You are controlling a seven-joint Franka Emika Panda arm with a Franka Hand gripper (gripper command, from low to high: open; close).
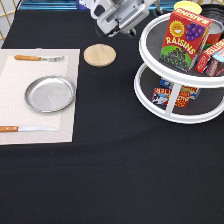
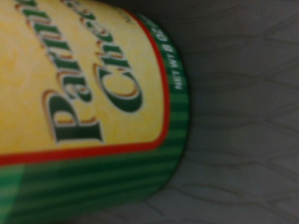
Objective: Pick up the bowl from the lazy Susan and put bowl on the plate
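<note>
The lazy Susan (image 1: 148, 44) stands at the exterior view's right, a white two-tier turntable with dark shelves. The black bowl shows at the exterior view's top right, behind the boxes. The silver plate (image 1: 50, 94) lies bare on a pale placemat (image 1: 20, 80) at the left. My gripper (image 1: 125, 20) hangs at the exterior view's top centre, just left of the top tier's rim, and holds nothing that I can see. The wrist view shows a yellow and green Parmesan cheese can (image 2: 78, 100) from close by on a dark grey shelf surface (image 2: 258, 125).
A raisins box (image 1: 184, 40), a red can (image 1: 215, 57) and a yellow-lidded can (image 1: 187, 6) crowd the top tier. More boxes (image 1: 170, 95) sit on the lower tier. A wooden disc (image 1: 99, 55) lies by the placemat, with a fork (image 1: 37, 58) and a knife (image 1: 25, 129).
</note>
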